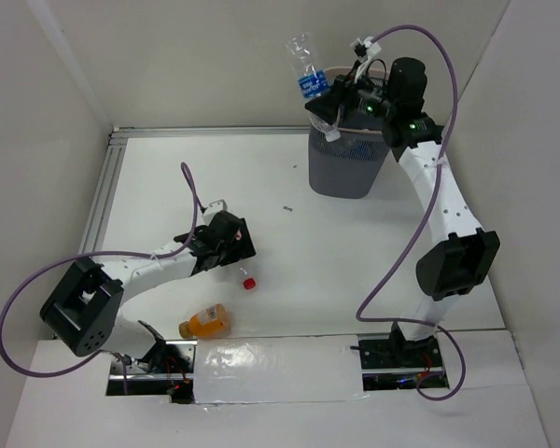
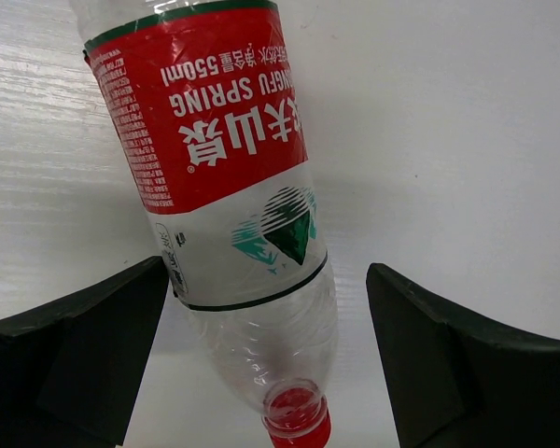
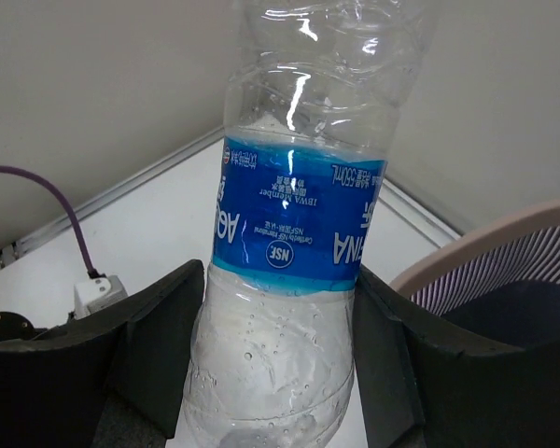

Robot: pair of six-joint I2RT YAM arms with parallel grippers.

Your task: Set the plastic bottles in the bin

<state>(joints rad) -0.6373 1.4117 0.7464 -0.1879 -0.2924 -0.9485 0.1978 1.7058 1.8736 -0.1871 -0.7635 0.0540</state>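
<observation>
A: How is the release done well?

B: The bin point(image 1: 347, 177) should be fully reached first: the blue-labelled bottle point(image 1: 305, 70), clamped in the right gripper point(image 3: 280, 327), is held just at its rim. Well away from the bin, the red-labelled bottle point(image 2: 233, 215) is straddled by the wide-open left gripper point(image 1: 226, 245).

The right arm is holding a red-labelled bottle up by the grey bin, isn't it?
Not red: the bottle between the right jaws has a blue label, as the right wrist view shows. It is indeed held up by the grey bin.
</observation>
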